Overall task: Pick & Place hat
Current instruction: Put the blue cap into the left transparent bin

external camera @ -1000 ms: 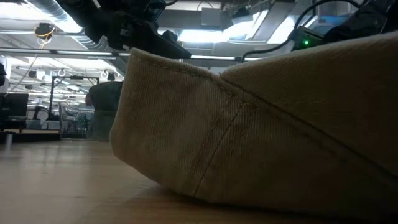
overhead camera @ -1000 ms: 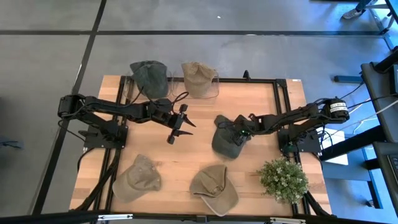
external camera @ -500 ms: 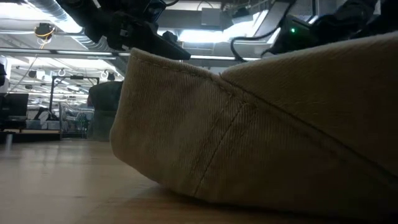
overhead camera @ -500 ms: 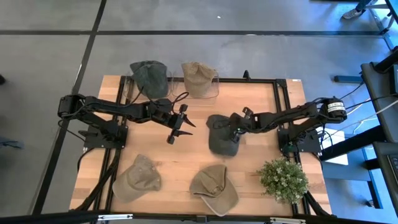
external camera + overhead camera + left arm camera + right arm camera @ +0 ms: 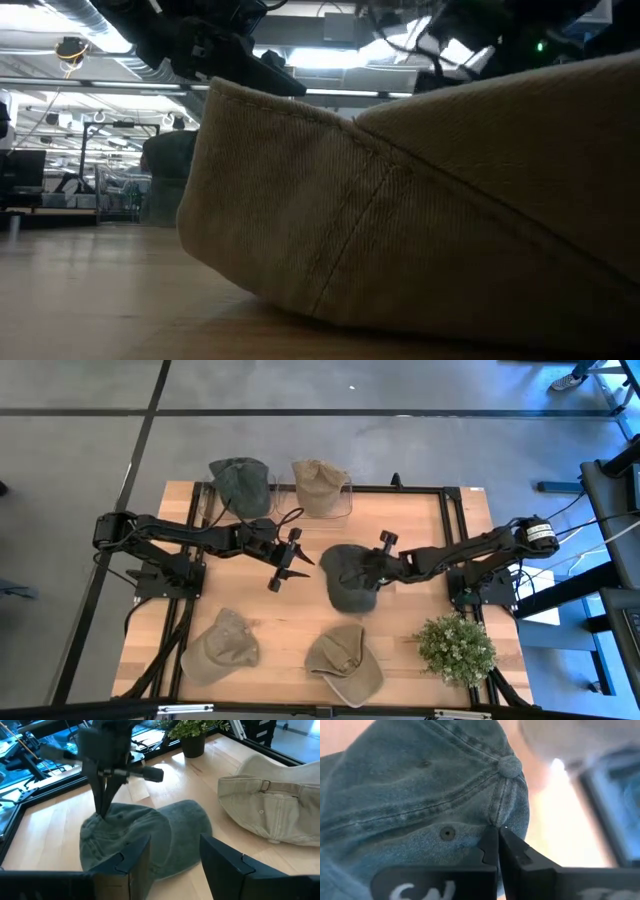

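The held hat is a dark grey-green denim cap [image 5: 345, 576] over the middle of the table, also seen in the left wrist view [image 5: 150, 837]. My right gripper [image 5: 377, 566] is shut on its crown. My left gripper [image 5: 286, 560] hovers open just left of the cap, touching nothing, its fingers [image 5: 220, 861] pointing toward it. Two more caps lie along the far edge, one dark green [image 5: 240, 482] and one tan [image 5: 320, 485]. Another two lie along the near edge, one khaki [image 5: 222, 645] and one tan [image 5: 345, 665]. My right gripper [image 5: 497, 845] pinches a fold of the cap's crown [image 5: 492, 822] between its two fingers, just beside the top button [image 5: 510, 766]. The fingers [image 5: 102, 795] come from above, pointing down. The cap hangs off the table, with the crown fabric drawn up at the pinch.
A potted plant [image 5: 456, 646] stands at the table's near right corner. The tan cap [image 5: 430, 200] at the near edge fills most of the low view. A black frame [image 5: 445, 500] runs along the table's edges. Bare wood [image 5: 240, 595] lies between the left gripper and the near caps.
My right gripper has moved toward the table's left, still shut on the cap's crown. The cap has risen with it off the table toward my left gripper, which has kept still.
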